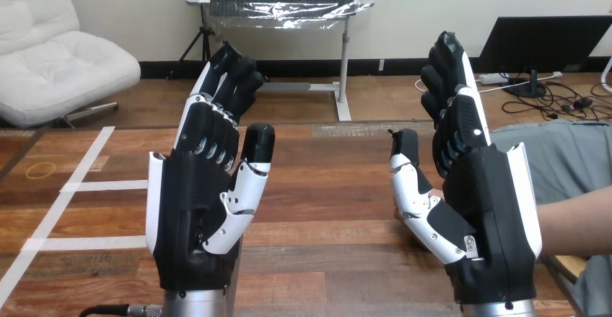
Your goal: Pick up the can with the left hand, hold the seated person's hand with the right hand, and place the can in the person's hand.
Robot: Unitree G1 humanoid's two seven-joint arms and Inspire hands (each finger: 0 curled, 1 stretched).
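The black-and-white jointed left hand (195, 209) and right hand (483, 209) stand raised, fingers straight, holding nothing; the person's forearm (577, 219) lies just beside the right hand; the can's bearing cannot be told.

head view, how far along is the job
Nothing looks done. Both hands are raised with straight fingers: left hand holds nothing, right hand stands in front of the person's forearm without gripping it. Every step is left.
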